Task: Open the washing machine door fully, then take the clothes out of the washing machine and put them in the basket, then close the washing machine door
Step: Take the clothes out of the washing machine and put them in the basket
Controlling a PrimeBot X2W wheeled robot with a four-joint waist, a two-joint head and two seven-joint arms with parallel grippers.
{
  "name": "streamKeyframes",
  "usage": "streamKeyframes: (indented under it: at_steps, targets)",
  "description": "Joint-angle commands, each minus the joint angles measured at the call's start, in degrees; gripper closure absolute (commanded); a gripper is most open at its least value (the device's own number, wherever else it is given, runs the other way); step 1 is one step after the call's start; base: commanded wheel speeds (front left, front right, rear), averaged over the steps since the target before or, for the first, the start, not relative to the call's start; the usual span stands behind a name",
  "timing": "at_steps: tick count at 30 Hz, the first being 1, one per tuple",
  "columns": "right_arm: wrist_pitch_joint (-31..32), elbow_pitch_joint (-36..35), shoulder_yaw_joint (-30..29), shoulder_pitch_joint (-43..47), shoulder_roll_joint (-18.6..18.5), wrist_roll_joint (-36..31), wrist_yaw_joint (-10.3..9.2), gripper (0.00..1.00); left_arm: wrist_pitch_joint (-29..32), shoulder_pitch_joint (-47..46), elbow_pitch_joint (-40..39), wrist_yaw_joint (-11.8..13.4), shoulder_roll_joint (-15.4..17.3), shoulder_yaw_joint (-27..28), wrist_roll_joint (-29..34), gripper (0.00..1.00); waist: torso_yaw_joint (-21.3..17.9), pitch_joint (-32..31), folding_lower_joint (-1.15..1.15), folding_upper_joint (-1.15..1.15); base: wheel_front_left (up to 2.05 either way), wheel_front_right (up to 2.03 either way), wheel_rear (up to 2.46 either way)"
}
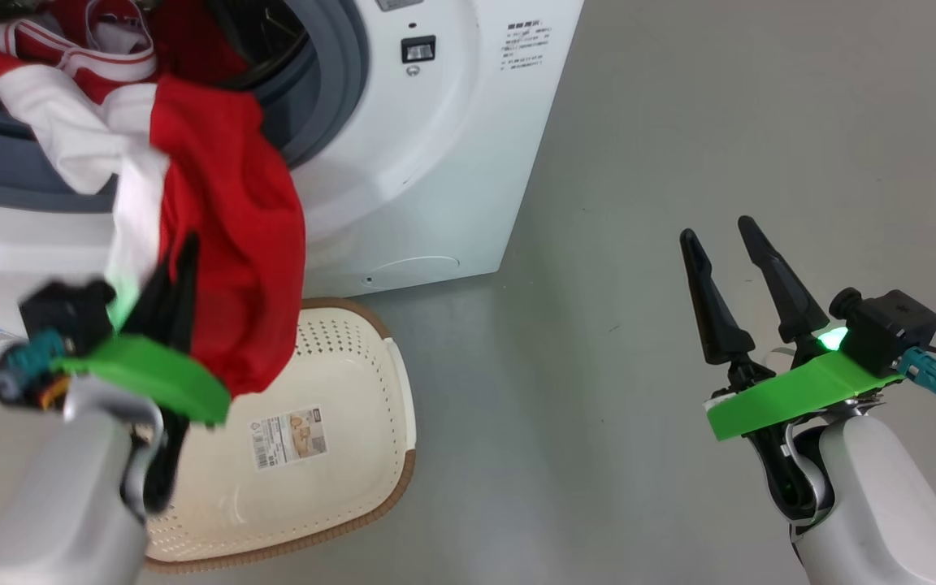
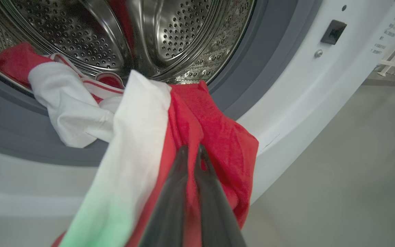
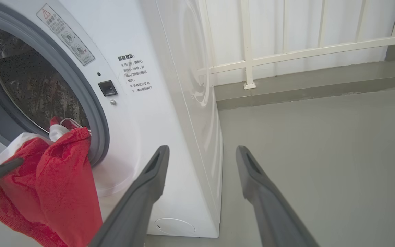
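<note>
Washing machine (image 1: 452, 162) open | your left gripper (image 2: 192, 151) clenches red clothes (image 1: 232, 244) trailing from it, above the near basket (image 1: 405, 479), which looks empty | your right gripper (image 1: 718, 229) spread, idle | unloading, closing remain

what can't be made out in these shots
Drum: what's left inside; head view cut by the top edge, left wrist view blocked by clothes.
Basket: head view, left side behind the left arm and clothes.
Washer print: head view, too small to read.
Left gripper: head view, jaws buried in clothes.
</note>
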Motion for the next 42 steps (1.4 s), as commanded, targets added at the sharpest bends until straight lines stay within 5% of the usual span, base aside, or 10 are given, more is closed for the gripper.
streamKeyframes:
  at_steps: [1,6,12,29,36,38,40,41,42]
  targets:
    - [-0.27,-1.2,0.95,0.98,0.08,0.32,0.09,0.0,0.82,3.16,-4.47,1.64,3.03,1.64,-0.75,1.0,0.11,-0.07,0.0,0.0,0.0,0.0,0.0]
    - [-0.27,-1.23,1.18,0.71,0.09,0.45,0.09,0.0,3.91,10.27,-11.05,4.08,4.18,1.35,-2.23,1.0,0.15,0.25,0.0,0.0,0.0,0.0,0.0]
    - [-0.27,-1.26,1.85,0.04,-0.03,0.62,0.09,0.0,6.0,12.42,-8.97,3.92,4.34,0.62,-3.38,1.0,-0.41,0.99,0.0,0.0,0.0,0.0,0.0]
    - [-0.27,-1.78,2.68,-1.69,0.41,0.69,0.09,0.0,8.0,1.75,26.58,-1.67,-0.41,-1.82,-4.84,1.0,-4.77,5.77,0.0,0.0,0.0,0.0,0.0]
    - [-0.27,-2.11,2.56,-2.37,0.74,0.46,0.09,0.0,8.0,-3.52,35.06,-2.97,-2.99,-2.11,-5.87,1.0,-5.51,8.04,0.0,0.0,0.0,0.0,0.0]
    - [-0.27,-2.14,2.49,-2.49,0.79,0.36,0.09,0.0,8.21,-4.55,36.49,-3.12,-3.51,-2.36,-5.91,0.81,-5.4,8.49,0.0,0.0,0.0,0.0,0.0]
    - [-0.27,-2.05,2.54,-2.69,0.88,0.27,0.09,0.0,8.4,-5.35,37.45,-3.26,-4.08,-2.32,-6.27,0.5,-5.31,8.77,0.0,0.0,0.0,0.0,0.0]
    - [-0.27,-1.99,2.6,-2.84,0.9,0.24,0.09,0.0,8.38,-5.7,37.82,-3.32,-4.3,-2.38,-6.34,0.0,-5.25,8.86,0.0,0.0,0.0,0.0,0.0]
    - [-0.27,-1.93,2.65,-2.97,0.92,0.2,0.09,0.0,8.38,-5.99,38.13,-3.38,-4.53,-2.46,-6.41,0.0,-5.18,8.91,0.0,0.0,0.0,0.0,0.0]
